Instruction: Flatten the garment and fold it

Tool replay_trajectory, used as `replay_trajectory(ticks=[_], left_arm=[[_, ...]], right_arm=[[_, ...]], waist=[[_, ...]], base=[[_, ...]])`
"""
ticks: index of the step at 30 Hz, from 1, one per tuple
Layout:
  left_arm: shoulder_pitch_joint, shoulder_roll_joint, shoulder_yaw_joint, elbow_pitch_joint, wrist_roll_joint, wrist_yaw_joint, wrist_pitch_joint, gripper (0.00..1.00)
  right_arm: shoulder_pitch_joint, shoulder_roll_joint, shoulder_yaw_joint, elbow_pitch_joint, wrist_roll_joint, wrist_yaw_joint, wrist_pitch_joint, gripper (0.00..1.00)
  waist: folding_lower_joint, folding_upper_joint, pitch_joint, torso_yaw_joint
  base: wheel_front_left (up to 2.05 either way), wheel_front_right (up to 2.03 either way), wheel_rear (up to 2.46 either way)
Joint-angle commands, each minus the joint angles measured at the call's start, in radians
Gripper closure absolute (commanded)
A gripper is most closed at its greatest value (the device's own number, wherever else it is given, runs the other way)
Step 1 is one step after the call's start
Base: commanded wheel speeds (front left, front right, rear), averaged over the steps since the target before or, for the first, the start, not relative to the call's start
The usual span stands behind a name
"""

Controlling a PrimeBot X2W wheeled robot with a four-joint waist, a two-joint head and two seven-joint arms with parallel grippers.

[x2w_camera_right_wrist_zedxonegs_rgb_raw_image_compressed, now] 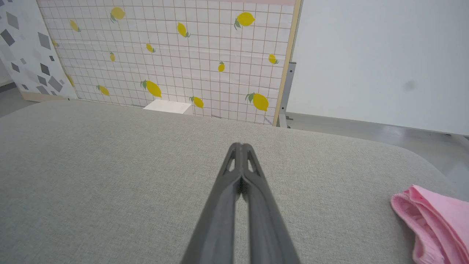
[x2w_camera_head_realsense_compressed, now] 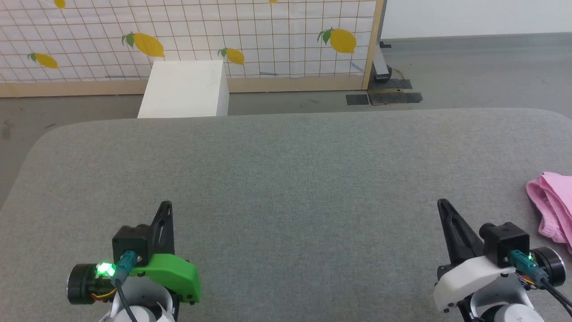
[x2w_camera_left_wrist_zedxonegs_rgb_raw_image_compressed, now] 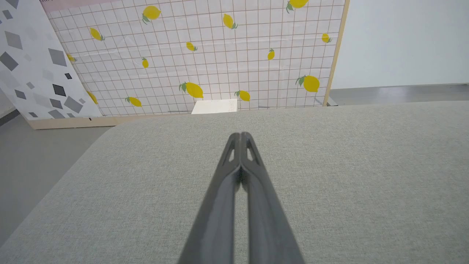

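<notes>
The light pink garment [x2w_camera_head_realsense_compressed: 552, 205] lies bunched and wrinkled on the grey padded table [x2w_camera_head_realsense_compressed: 286, 179], at its right edge; it is cut off by the picture's border. The right wrist view has the garment [x2w_camera_right_wrist_zedxonegs_rgb_raw_image_compressed: 436, 223] at its lower right. My right gripper [x2w_camera_head_realsense_compressed: 443, 205] rests at the lower right, shut and empty, just left of the garment and apart from it. My left gripper [x2w_camera_head_realsense_compressed: 166, 205] sits at the lower left, also shut with nothing in it. Both pairs of fingertips [x2w_camera_left_wrist_zedxonegs_rgb_raw_image_compressed: 240, 136] [x2w_camera_right_wrist_zedxonegs_rgb_raw_image_compressed: 240, 146] meet over bare table.
Beyond the table's far edge stands a white box [x2w_camera_head_realsense_compressed: 185, 89] on the floor, in front of a lemon-patterned panel [x2w_camera_head_realsense_compressed: 187, 36] with a wooden frame. A metal stand foot [x2w_camera_head_realsense_compressed: 382, 71] and dark floor plates sit at the panel's right end.
</notes>
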Motion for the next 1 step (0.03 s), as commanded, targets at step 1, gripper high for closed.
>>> replay_trajectory(ticks=[1], left_arm=[[0.014, -0.005, 0.004, -0.003, 0.01, 0.007, 0.002, 1.0]], right_arm=[[-0.018, 0.002, 0.002, 0.002, -0.006, -0.002, 0.0, 1.0]], waist=[[0.0, 0.0, 0.0, 0.0]], base=[[0.0, 0.0, 0.0]])
